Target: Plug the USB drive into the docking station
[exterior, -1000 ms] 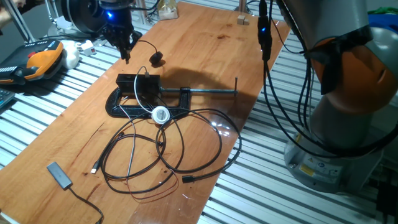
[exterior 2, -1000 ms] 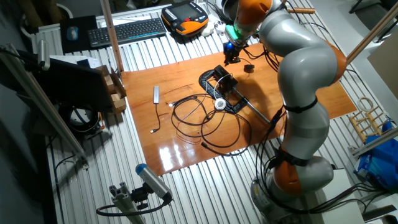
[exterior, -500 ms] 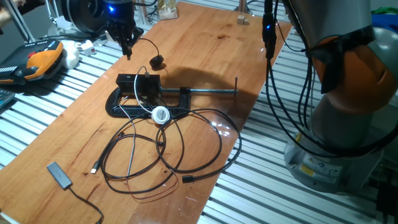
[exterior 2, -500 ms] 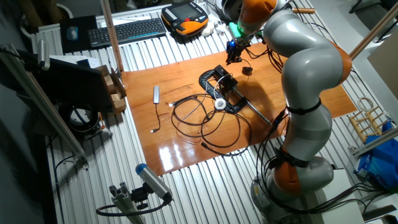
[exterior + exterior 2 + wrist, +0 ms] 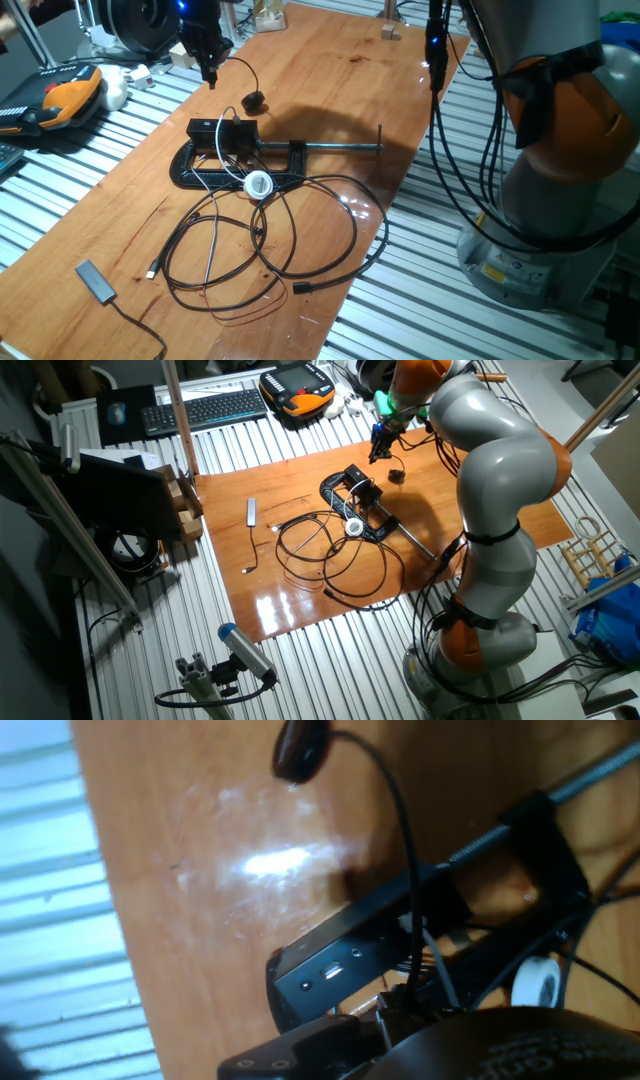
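Note:
The docking station is a small black box held in a black G-clamp near the middle of the wooden table. The hand view shows its port face close below the hand, with cables leaving it. My gripper hangs above the table beyond the docking station, towards the far-left edge. Its fingers are pressed together on a small dark stub, the USB drive, which is too small to see clearly. Dark finger parts fill the bottom of the hand view.
A round black piece hangs by its thin cable from my gripper. The clamp's steel screw points right. A white disc, looped black cables and a flat dongle lie nearer. An orange pendant sits off the table's left.
My gripper has shifted slightly up and away from the docking station, towards the far side of the table. Nothing on the table has moved.

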Tool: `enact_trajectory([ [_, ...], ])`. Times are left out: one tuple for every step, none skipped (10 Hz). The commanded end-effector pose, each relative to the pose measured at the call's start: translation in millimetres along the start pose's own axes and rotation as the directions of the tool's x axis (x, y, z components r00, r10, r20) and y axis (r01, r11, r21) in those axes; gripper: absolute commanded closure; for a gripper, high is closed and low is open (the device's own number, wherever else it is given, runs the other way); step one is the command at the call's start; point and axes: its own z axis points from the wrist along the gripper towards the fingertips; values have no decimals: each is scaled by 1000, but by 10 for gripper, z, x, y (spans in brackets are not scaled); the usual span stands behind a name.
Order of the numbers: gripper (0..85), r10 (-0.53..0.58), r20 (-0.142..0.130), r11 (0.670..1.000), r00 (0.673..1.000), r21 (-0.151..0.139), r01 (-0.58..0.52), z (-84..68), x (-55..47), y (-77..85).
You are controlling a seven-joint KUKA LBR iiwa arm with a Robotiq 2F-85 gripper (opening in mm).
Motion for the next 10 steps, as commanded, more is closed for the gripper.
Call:
enact_trajectory([
  [850, 228, -14, 973, 974, -31, -228, -18, 13, -7],
  [850, 249, -20, 968, 968, -41, -249, -22, 29, -4],
  [850, 259, -16, 964, 966, -56, -259, -15, 44, 1],
  [850, 258, -2, 964, 966, -66, -258, -13, 58, 3],
  [850, 263, 7, 963, 965, -71, -262, -13, 60, 4],
  [850, 287, 2, 955, 958, -83, -286, -12, 61, 4],
  [850, 299, -2, 951, 954, -82, -298, -12, 54, 1],
  [850, 309, -1, 948, 951, -81, -308, -9, 55, 1],
  [850, 319, 2, 944, 948, -88, -318, 0, 60, 4],
  [850, 335, 0, 938, 942, -100, -333, 11, 67, 4],
])
